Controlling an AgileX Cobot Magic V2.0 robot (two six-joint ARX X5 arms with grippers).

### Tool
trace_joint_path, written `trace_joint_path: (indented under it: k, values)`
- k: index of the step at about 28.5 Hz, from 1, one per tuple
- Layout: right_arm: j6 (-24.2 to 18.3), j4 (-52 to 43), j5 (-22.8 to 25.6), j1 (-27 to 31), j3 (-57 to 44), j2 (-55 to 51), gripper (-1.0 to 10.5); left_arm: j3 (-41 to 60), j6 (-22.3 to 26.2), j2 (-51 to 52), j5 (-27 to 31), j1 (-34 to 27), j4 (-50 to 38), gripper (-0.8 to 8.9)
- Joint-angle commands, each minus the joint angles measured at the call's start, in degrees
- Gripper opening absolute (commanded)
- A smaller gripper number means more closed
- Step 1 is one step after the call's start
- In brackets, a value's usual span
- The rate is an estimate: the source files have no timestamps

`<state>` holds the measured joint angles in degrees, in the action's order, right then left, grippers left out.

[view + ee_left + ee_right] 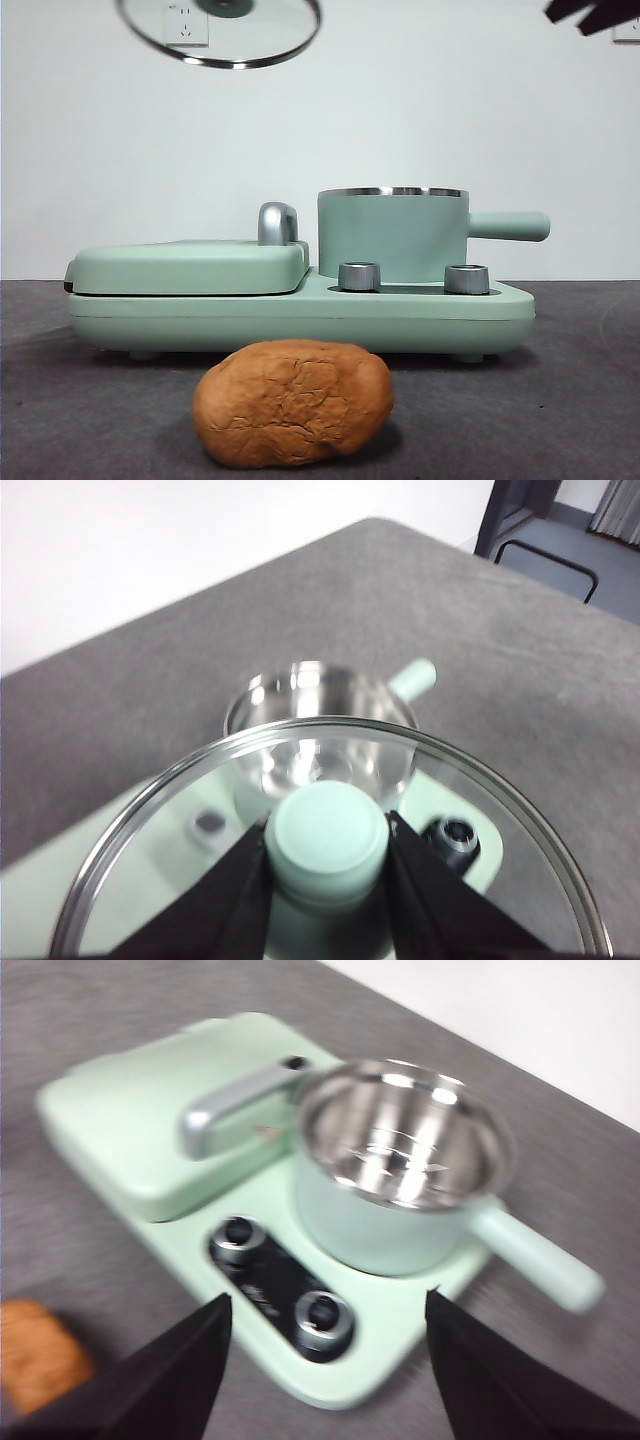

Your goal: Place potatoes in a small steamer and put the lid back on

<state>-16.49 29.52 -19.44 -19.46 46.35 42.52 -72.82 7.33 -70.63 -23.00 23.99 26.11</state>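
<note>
in the front view the potato (292, 403) lies on the grey tabletop (580, 400), in front of the green cooker base (300, 315) and apart from it. the steamer (392, 235) stands on the base, open, with its handle pointing to the side. the lid (222, 38) hangs tilted high above the griddle (190, 265), not above the steamer. a black tip of an arm shows in the top corner. if the lid slips out from this height, it can fall on the griddle or the tabletop and the glass may break.

in the left wrist view the left end effector (328, 848) is clenched on the green knob of the lid (480, 810), one jaw at each side. the knob is smooth and round, so i judge the hold is not very secure when the lid tilts. through the glass the steamer (320, 695) is seen, empty.

in the right wrist view the right end effector (328, 1360) is released, jaws partly open, above the base (130, 1110) near the knobs. the steamer (395, 1160) has nothing inside, and the potato (35, 1355) is at the picture's edge, blurred. the potato looks almost as wide as the steamer, so it may catch on the rim, or the pot may tip by its handle. also the two arms could meet above the steamer if the lid comes down too early.
</note>
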Motion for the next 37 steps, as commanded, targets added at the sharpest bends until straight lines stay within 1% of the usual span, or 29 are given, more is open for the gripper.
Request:
trace_joint_path:
  k: [1, 3, 7, 9, 12, 16, 18, 27, 34, 35, 37]
  values:
    - [-1.18, -0.15, -0.07, -4.24, 1.14, 1.62, 3.2, 4.09, -1.99, 5.7, -0.59, -1.01, -1.4, 0.09]
    - [-2.23, -0.07, -0.04, -7.63, 1.14, 3.26, 3.4, 8.41, -3.56, 9.79, -0.59, -2.05, -1.42, 0.09]
    - [-3.72, -0.09, -0.04, -13.49, 1.14, 7.67, 3.5, 15.43, -6.38, 16.74, -0.57, -3.78, -1.25, 0.09]
    - [-4.11, -0.33, -0.04, -16.48, 1.14, 10.71, 3.9, 18.36, -7.85, 20.0, -0.57, -4.55, -0.92, 0.09]
    - [-4.15, -0.83, -0.07, -20.09, 1.14, 15.52, 4.4, 20.61, -8.44, 23.43, -0.37, -5.46, 1.38, 0.09]
    - [-5.14, -1.62, -0.07, -23.87, 1.14, 22.18, 4.4, 21.55, -8.44, 26.01, 1.62, -6.47, 3.76, 0.09]
    - [-5.42, -2.75, -0.04, -25.62, 1.14, 25.86, 4.4, 21.55, -8.41, 26.73, 1.64, -6.99, 4.24, 0.09]
    - [-5.66, -10.12, -0.02, -30.27, 1.14, 38.97, 4.4, 21.55, -8.41, 27.76, 1.64, -8.02, 4.39, 0.09]
    - [-5.62, -12.37, 0.24, -31.1, 1.14, 45.2, 4.3, 21.55, -8.17, 27.76, 1.64, -8.02, 4.39, 0.09]
    - [-5.57, -12.35, 0.42, -31.15, 1.14, 45.7, 4.2, 21.55, -8.07, 27.76, 1.64, -8.02, 4.42, 0.09]
    - [-5.33, -12.04, 0.44, -31.19, 1.14, 46.64, 3.3, 21.55, -7.96, 27.76, 1.66, -8.02, 4.42, 0.09]
